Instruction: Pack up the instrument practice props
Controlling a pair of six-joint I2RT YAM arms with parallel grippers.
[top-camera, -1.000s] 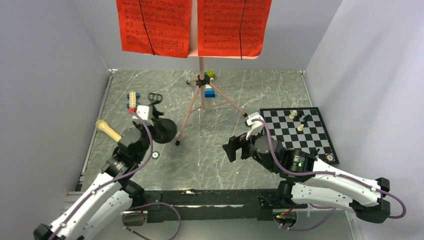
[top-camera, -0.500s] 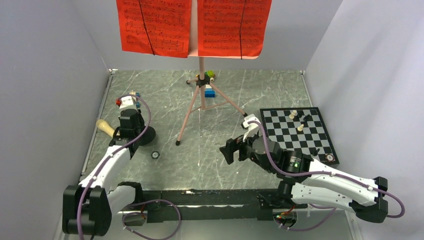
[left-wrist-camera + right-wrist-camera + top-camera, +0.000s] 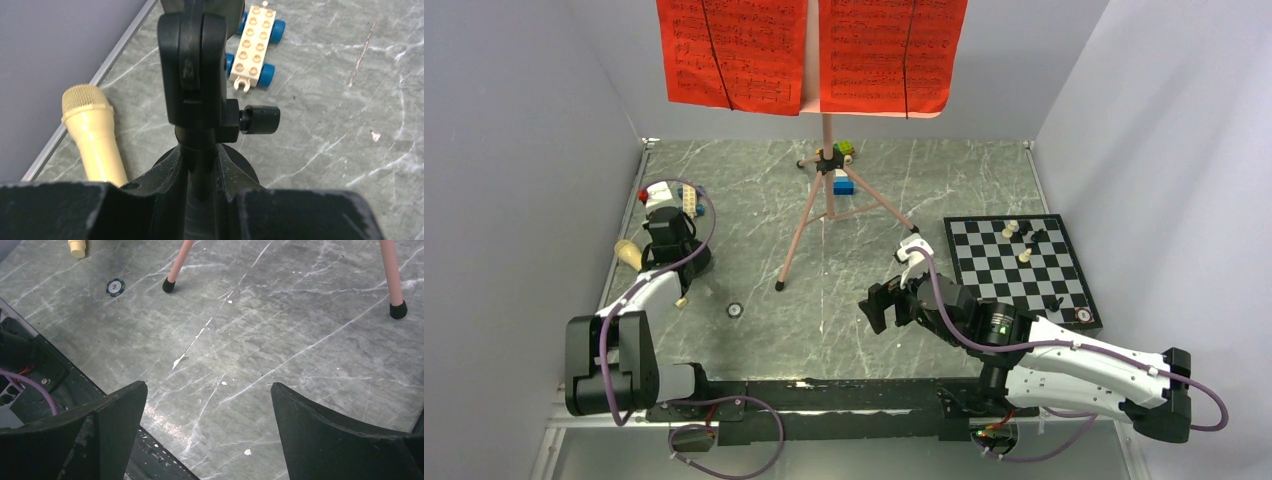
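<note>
My left gripper (image 3: 200, 156) is shut on the thin post of the small black mic stand (image 3: 192, 65). The stand's clip rises in front of the camera and its round base (image 3: 246, 167) shows below the fingers. In the top view this gripper (image 3: 670, 243) is at the table's left side. The beige microphone (image 3: 92, 131) lies just left of it, along the wall (image 3: 628, 252). The pink tripod music stand (image 3: 828, 195) stands at the back middle with red sheet-music pages (image 3: 734, 52) on its desk. My right gripper (image 3: 877, 306) hangs open over bare table, nothing between its fingers (image 3: 209, 386).
A toy block car (image 3: 255, 44) sits just beyond the mic stand. More toy blocks (image 3: 843, 183) lie by the tripod's hub. A chessboard (image 3: 984, 270) with pieces is on the right. A small round chip (image 3: 735, 310) lies near the tripod's front foot (image 3: 169, 286).
My left arm has folded back and carried the mic stand left, toward the wall and the microphone. The right gripper has drifted a little to the left and stays open.
</note>
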